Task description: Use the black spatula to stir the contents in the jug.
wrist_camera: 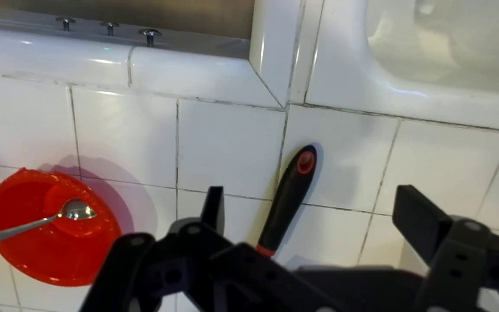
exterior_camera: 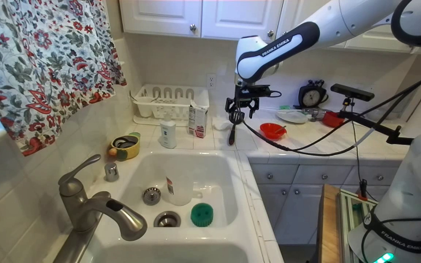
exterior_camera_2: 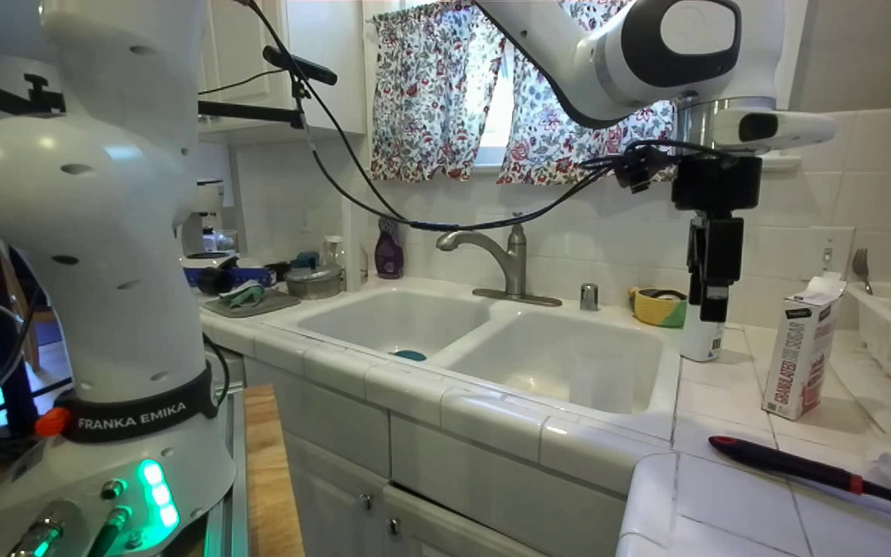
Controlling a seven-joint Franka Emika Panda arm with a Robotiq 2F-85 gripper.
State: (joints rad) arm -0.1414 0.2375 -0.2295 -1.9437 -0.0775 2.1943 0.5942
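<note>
Plainly | black spatula (wrist_camera: pixel 287 203) | red-ringed hole, red collar | on white tiles (wrist_camera: pixel 232 147)

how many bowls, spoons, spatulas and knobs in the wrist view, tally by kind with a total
Red bowl: 1
Spoon, lying in the bowl: 1
Black spatula, only its handle clearly showing: 1
Metal knobs: 3
Total: 6

red bowl (wrist_camera: pixel 59 265): spoon (wrist_camera: pixel 30 224) inside | sugar carton (exterior_camera_2: pixel 801 352): upright | sink (exterior_camera: pixel 226 182): round green object (exterior_camera: pixel 202 214)
</note>
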